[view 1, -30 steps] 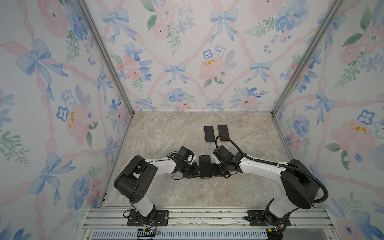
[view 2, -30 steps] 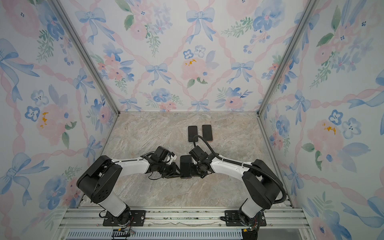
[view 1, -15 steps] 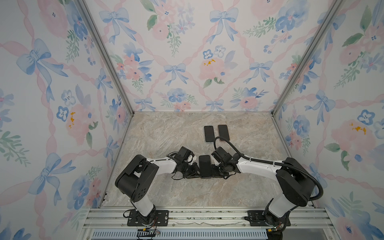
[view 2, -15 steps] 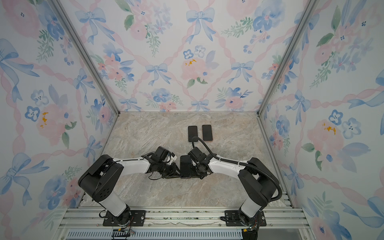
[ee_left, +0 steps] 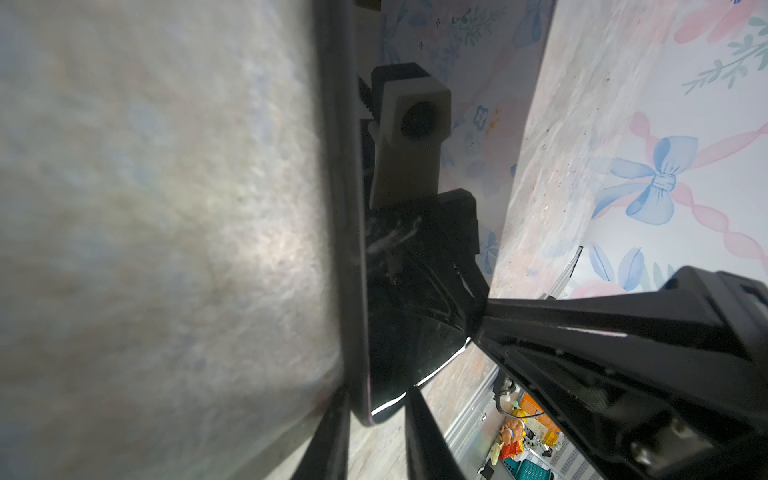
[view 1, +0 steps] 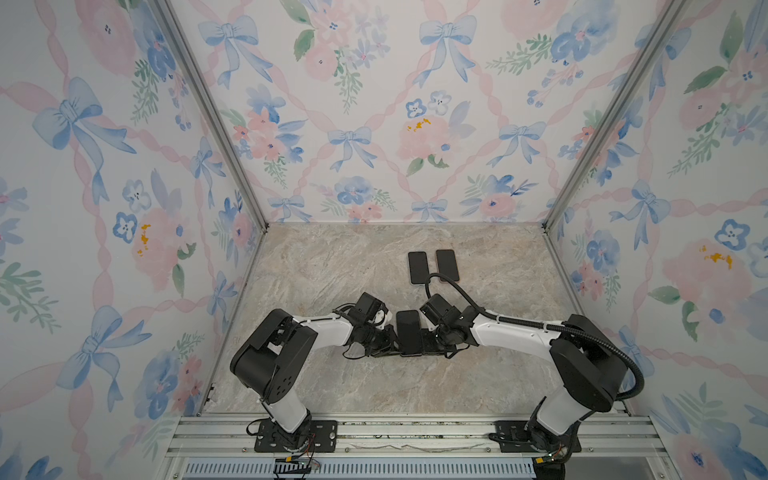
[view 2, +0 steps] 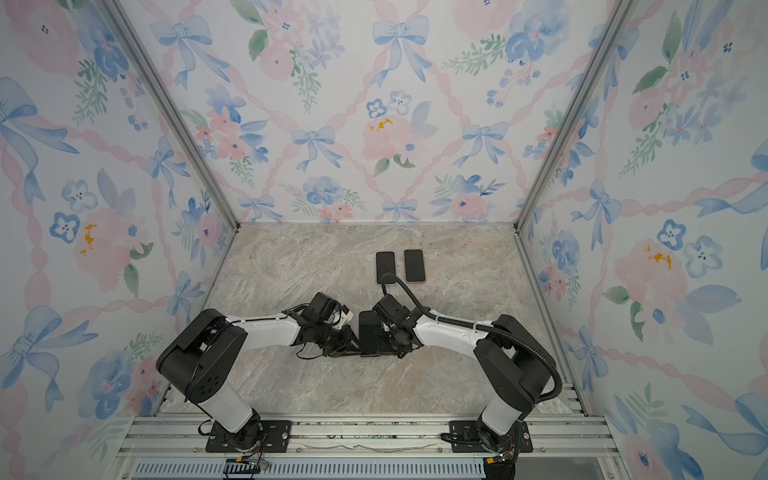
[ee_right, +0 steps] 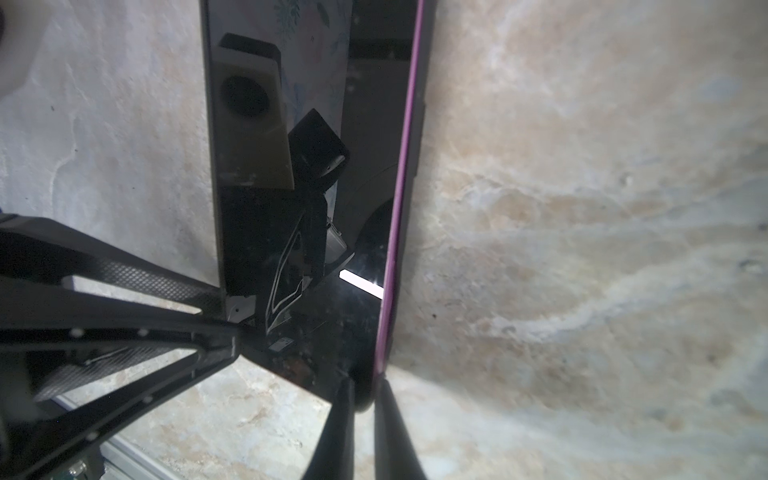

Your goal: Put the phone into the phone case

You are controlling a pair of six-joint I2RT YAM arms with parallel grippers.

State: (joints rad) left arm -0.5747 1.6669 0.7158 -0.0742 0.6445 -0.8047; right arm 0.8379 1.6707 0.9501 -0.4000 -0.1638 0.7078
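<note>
- Floral wallpaper with blue bows encloses a marbled counter [view 1: 340,386].
- Near the counter's front middle, a dark phone [view 1: 408,331] sits between both arms; whether it is already in a case cannot be told.
- The left end effector [view 1: 390,347] is narrowly parted across the phone's corner.
- The right end effector [ee_right: 362,399] is pinched tight on the phone's purple-trimmed end.
- Two more dark phones [view 1: 432,267] lie side by side farther back.

The right claw [view 1: 419,347] narrows onto the phone's [view 1: 408,330] near right edge; its arm reaches further left.
</note>
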